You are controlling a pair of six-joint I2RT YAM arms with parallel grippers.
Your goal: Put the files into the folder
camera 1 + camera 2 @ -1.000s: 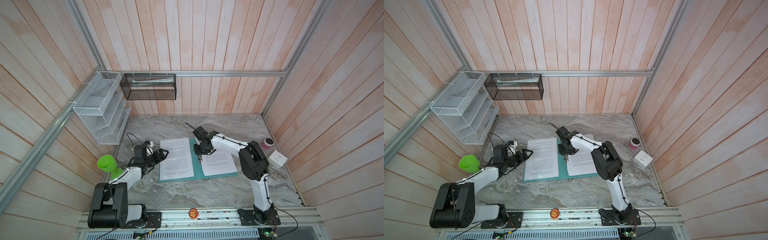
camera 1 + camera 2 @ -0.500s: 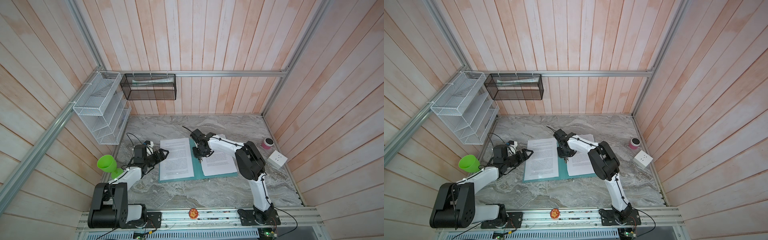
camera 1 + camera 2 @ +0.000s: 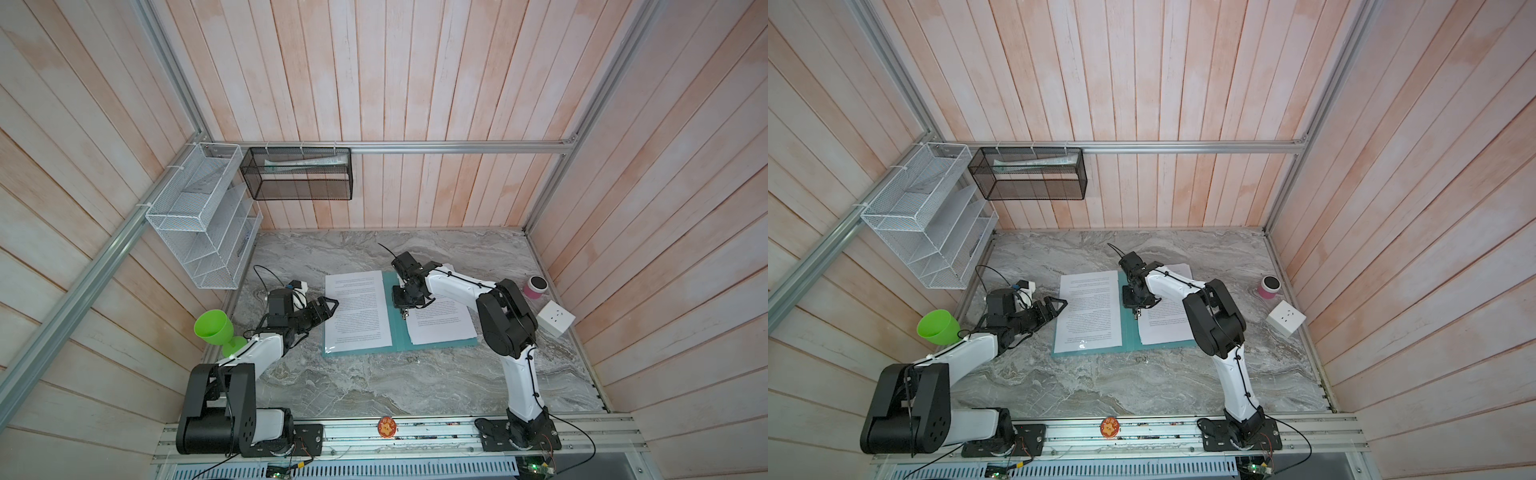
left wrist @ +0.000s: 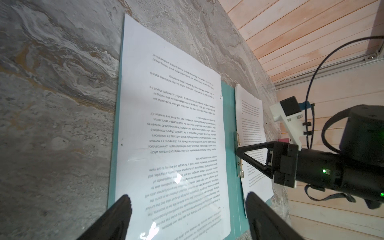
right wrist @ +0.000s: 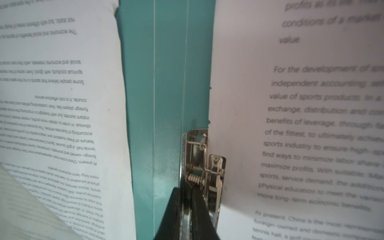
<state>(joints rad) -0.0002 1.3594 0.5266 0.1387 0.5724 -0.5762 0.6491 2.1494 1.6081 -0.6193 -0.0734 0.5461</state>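
My right fingers (image 5: 199, 214) have just closed tight on the clip (image 5: 204, 166).
It sits in the spine of the open folder (image 5: 166, 83), flat on the tabletop (image 3: 374, 386), with files (image 3: 357, 309) on both covers. My left fingers (image 4: 118, 220) wait wide beside it. Now I can probably lift the clip.
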